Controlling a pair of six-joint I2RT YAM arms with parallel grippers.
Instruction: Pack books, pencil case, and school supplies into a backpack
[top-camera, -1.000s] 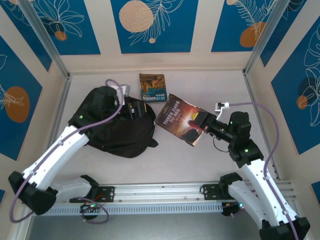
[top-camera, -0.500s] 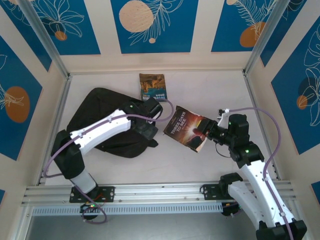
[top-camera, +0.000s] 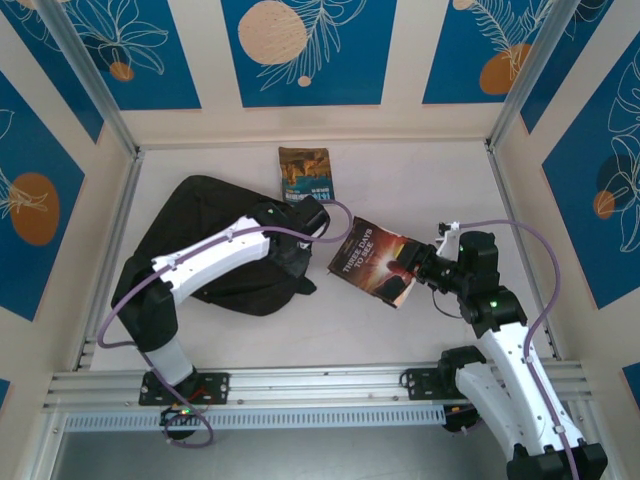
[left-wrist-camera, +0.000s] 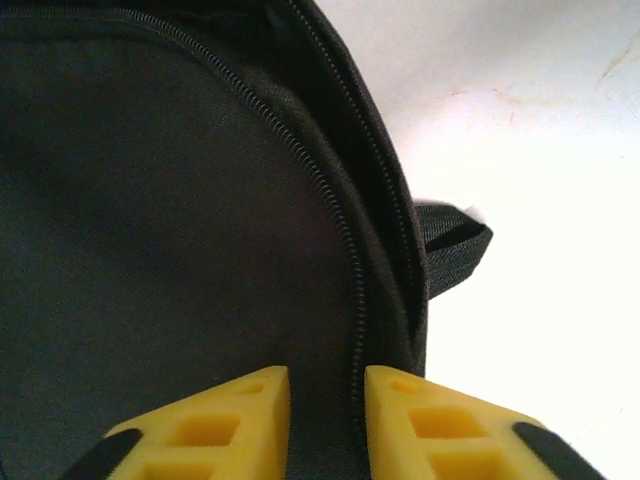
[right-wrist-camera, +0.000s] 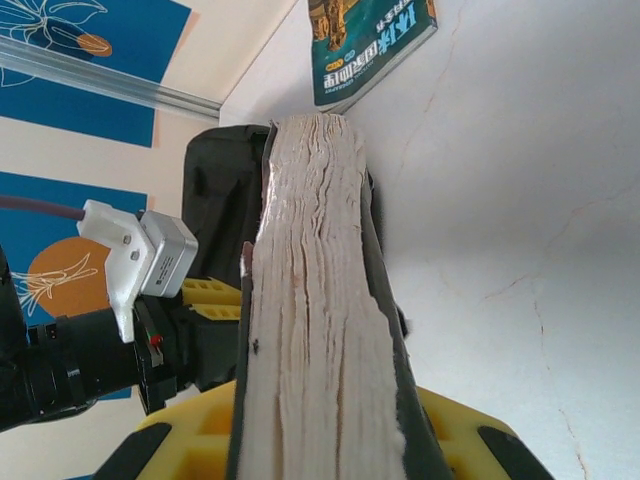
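Observation:
The black backpack (top-camera: 200, 250) lies flat at left-centre of the table. My left arm reaches across it, and the left gripper (top-camera: 297, 258) sits at its right edge. In the left wrist view the yellow jaws (left-wrist-camera: 327, 385) stand close together, closing on the backpack's (left-wrist-camera: 180, 220) zip seam. My right gripper (top-camera: 407, 268) is shut on the dark brown book (top-camera: 370, 262), held tilted just right of the backpack. In the right wrist view its page edge (right-wrist-camera: 310, 300) fills the middle, between the right gripper's (right-wrist-camera: 320, 430) fingers. A blue-and-orange book (top-camera: 304, 175) lies at the back.
The blue-and-orange book (right-wrist-camera: 370, 45) lies flat beyond the held one. The left gripper (right-wrist-camera: 210, 292) and its grey camera box (right-wrist-camera: 150, 255) sit just left of the held book. A backpack strap loop (left-wrist-camera: 450, 240) pokes onto bare white table at right.
My left arm came down to the backpack's right edge, and its jaws closed in on the zip seam. The right gripper drew the brown book slightly nearer and lower.

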